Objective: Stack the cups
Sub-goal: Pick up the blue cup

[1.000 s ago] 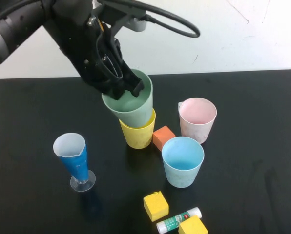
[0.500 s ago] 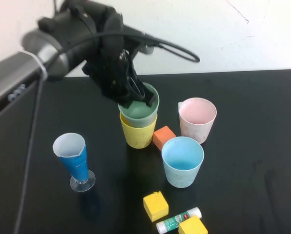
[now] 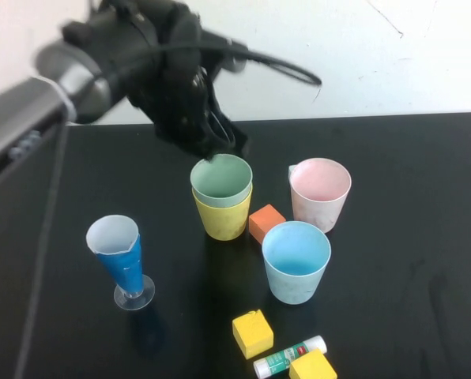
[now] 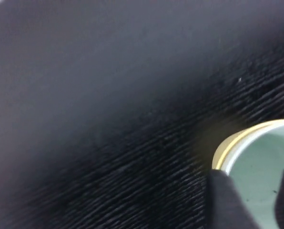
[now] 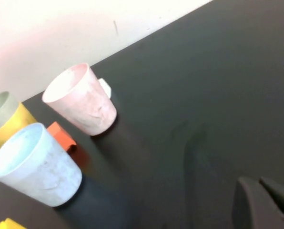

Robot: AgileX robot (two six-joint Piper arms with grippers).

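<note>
The green cup (image 3: 221, 177) sits nested inside the yellow cup (image 3: 222, 218) at the table's middle. The pink cup (image 3: 320, 191) stands upright to their right, and the light blue cup (image 3: 295, 262) stands in front of it. My left gripper (image 3: 226, 147) hovers just behind and above the green cup's rim. It is open and holds nothing. In the left wrist view my left gripper (image 4: 251, 175) is spread over the inside of the green cup (image 4: 256, 157). My right gripper (image 5: 258, 183) is shut and empty, low over bare table to the right of the pink cup (image 5: 80, 102) and the blue cup (image 5: 35, 164).
A tall blue-and-white conical cup (image 3: 121, 257) on a clear foot stands at the left. An orange block (image 3: 265, 222) lies between the cups. Two yellow blocks (image 3: 252, 332) (image 3: 312, 366) and a glue stick (image 3: 289, 356) lie at the front edge.
The green cup went down into the yellow cup. My left gripper let go of it and drew back.
</note>
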